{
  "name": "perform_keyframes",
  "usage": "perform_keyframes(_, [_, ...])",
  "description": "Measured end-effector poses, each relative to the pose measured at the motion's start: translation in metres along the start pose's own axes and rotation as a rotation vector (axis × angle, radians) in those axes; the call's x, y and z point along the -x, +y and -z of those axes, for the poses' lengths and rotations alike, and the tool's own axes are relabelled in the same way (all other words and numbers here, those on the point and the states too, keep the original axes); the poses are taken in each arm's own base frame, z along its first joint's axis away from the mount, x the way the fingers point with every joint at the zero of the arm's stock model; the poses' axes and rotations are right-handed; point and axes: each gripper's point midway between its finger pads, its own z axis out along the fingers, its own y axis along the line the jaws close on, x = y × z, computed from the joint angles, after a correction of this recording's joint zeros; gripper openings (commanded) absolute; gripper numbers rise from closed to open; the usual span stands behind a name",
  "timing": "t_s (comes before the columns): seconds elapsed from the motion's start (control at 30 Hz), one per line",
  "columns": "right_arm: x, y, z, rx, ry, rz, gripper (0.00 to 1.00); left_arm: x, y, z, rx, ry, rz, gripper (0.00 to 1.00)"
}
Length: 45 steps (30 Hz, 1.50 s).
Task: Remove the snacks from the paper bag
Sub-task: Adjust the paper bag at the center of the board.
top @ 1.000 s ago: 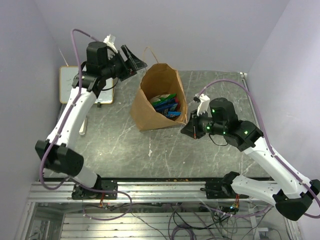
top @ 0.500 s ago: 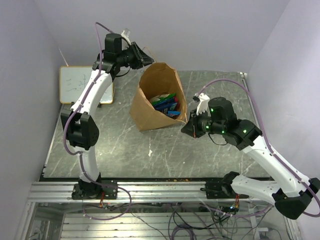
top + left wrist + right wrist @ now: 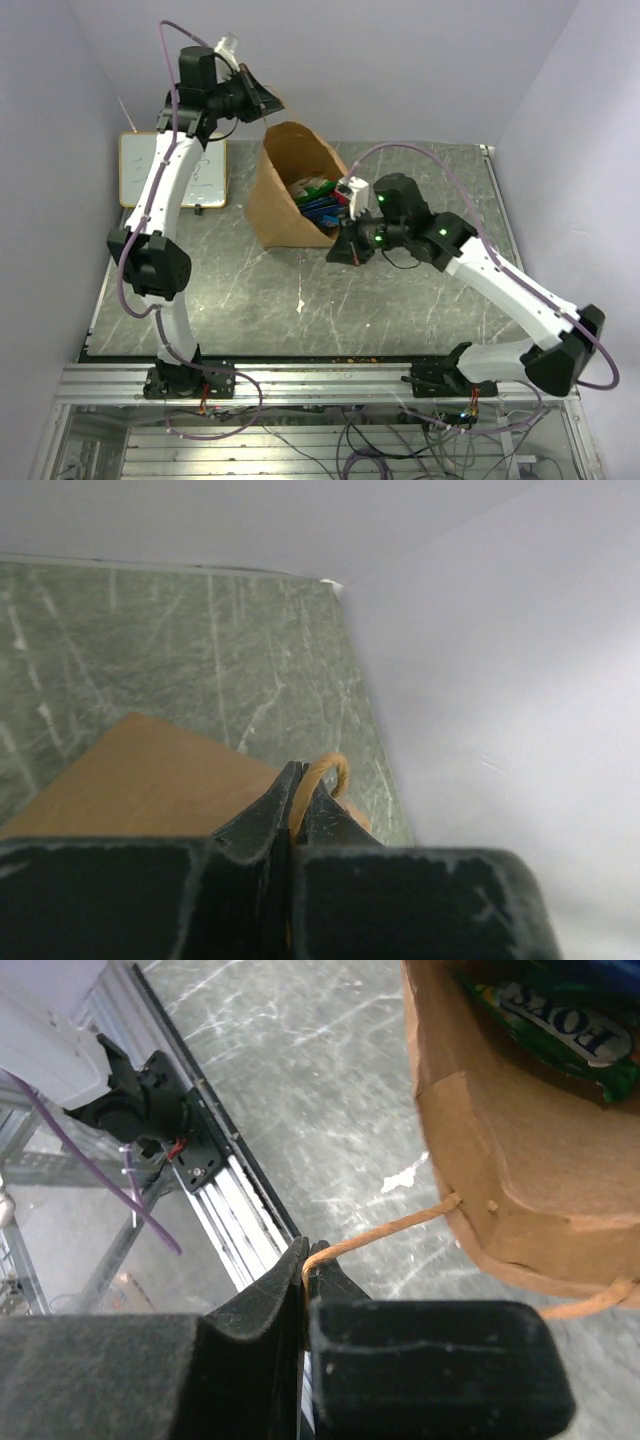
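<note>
Leaning toward the back of the grey stone-patterned table (image 3: 420,310), the brown paper bag (image 3: 282,200) has its mouth open, facing up and to the right. The snacks (image 3: 318,195) are inside it. Green, blue and red glossy packets crowd the opening, and none lies out on the table yet. The right wrist view shows a green packet (image 3: 555,1020) just inside the rim.

Each arm pinches one thin twisted handle. The left gripper (image 3: 262,103), raised high above the bag's far edge, is closed on the far handle (image 3: 322,772), whose loop pokes out between the fingers. The right gripper (image 3: 343,252), low at the bag's near right side, is clamped on the near handle (image 3: 385,1232), which runs taut away from the bag.

Held apart like this, the handles seem meant to stretch the mouth wide, perhaps so the bag can be tipped. A small whiteboard (image 3: 140,170) lies at the table's left edge.
</note>
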Motion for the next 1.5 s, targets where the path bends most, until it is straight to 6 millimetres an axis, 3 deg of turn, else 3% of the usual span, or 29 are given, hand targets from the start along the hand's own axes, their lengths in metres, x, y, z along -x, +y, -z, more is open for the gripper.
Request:
perform_keyframes(0.17, [0.007, 0.024, -0.037, 0.095, 0.044, 0.069, 0.00, 0.007, 0.012, 0.037, 0.058, -0.016, -0.025, 0.07])
perform_keyframes(0.37, [-0.018, 0.054, -0.066, 0.187, 0.126, 0.107, 0.00, -0.015, 0.000, 0.077, 0.076, -0.006, -0.067, 0.07])
perform_keyframes(0.5, [-0.043, 0.067, -0.070, 0.223, 0.159, 0.100, 0.00, -0.035, -0.006, 0.103, 0.083, -0.001, -0.077, 0.07])
perform_keyframes(0.63, [-0.077, 0.064, -0.068, 0.206, 0.209, 0.059, 0.00, -0.062, -0.005, 0.125, 0.092, 0.014, -0.047, 0.07])
perform_keyframes(0.73, [-0.092, 0.057, -0.060, 0.163, 0.213, 0.026, 0.12, -0.078, -0.010, 0.137, 0.075, 0.010, -0.017, 0.07])
perform_keyframes(0.83, [-0.086, 0.054, -0.045, 0.118, 0.170, 0.014, 0.23, -0.088, -0.018, 0.146, 0.055, 0.003, -0.004, 0.07])
perform_keyframes(1.1, [-0.039, 0.048, 0.009, -0.033, -0.006, 0.034, 0.59, -0.102, -0.027, 0.153, 0.037, 0.017, 0.014, 0.07])
perform_keyframes(1.2, [-0.021, 0.048, 0.023, -0.062, -0.071, 0.073, 0.63, -0.102, -0.027, 0.153, 0.037, 0.018, 0.020, 0.07])
perform_keyframes(1.33, [-0.008, 0.047, 0.020, -0.070, -0.093, 0.167, 0.63, -0.104, -0.026, 0.152, 0.042, 0.026, 0.025, 0.07])
perform_keyframes(1.5, [0.004, 0.037, -0.013, -0.079, -0.082, 0.336, 0.60, -0.105, -0.023, 0.150, 0.057, 0.055, 0.021, 0.07])
